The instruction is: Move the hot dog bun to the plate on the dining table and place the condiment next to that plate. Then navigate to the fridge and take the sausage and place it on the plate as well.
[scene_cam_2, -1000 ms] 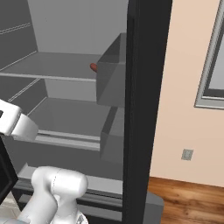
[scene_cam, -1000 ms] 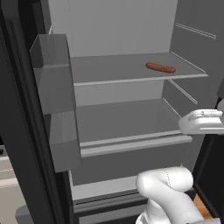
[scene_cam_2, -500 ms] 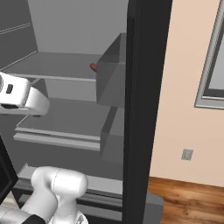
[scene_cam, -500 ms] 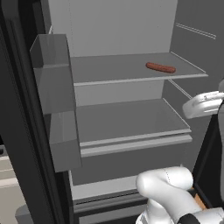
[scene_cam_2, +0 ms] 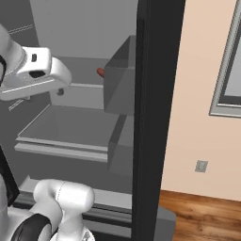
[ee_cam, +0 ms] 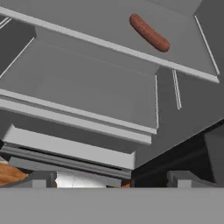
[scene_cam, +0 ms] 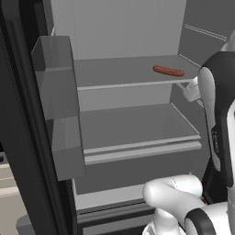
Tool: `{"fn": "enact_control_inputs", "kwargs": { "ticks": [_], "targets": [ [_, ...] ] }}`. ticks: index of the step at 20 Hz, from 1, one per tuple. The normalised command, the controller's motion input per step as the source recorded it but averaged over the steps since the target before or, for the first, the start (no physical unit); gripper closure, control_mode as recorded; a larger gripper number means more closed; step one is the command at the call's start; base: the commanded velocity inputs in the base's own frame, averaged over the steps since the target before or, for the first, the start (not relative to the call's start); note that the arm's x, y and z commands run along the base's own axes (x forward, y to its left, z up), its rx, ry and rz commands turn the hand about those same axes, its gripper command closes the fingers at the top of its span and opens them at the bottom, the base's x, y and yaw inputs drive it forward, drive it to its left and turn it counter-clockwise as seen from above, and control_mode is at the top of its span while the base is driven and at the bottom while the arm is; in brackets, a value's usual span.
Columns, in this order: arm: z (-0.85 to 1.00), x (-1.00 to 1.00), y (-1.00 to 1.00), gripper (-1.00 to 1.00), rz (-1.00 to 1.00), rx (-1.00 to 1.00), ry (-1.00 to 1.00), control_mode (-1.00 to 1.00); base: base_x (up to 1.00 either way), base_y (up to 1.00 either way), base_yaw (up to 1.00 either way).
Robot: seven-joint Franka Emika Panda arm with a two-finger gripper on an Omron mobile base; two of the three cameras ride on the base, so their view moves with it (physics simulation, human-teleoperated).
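No readable text, label, brand, number or sign is to be found in any of the views. The fridge [scene_cam: 137, 36] interior, its shelves and door bins are rendered as plain grey surfaces without markings. A faint dark mark can be made out on the dark arm segment at the right edge of the left base view, but it is too small and blurred to be read. The wall plate [scene_cam_2: 201, 165] on the beige wall carries no lettering.
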Motion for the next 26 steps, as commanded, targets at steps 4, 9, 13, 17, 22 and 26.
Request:
{"fn": "enact_control_inputs", "kwargs": {
  "ticks": [4, 9, 13, 17, 22, 26],
  "targets": [
    [0.0, 0.79, -0.1, -1.0, 0.09, -0.07, -0.12, -1.0, 0.0, 0.0, 0.0],
    [0.0, 0.81, -0.11, -1.0, 0.09, -0.03, -0.07, -1.0, 0.0, 0.0, 0.0],
    [0.0, 0.86, -0.14, -1.0, 0.02, 0.0, 0.01, -1.0, 0.0, 0.0, 0.0],
    [-0.05, 0.8, -0.21, -1.0, 0.0, 0.01, 0.05, -1.0, 0.0, 0.0, 0.0],
    [-0.2, 0.69, -0.17, -1.0, 0.0, 0.01, 0.04, -1.0, 0.0, 0.0, 0.0],
    [-0.27, 0.59, -0.06, -1.0, 0.0, 0.0, 0.0, -1.0, 0.0, 0.0, 0.0]
  ]
}}
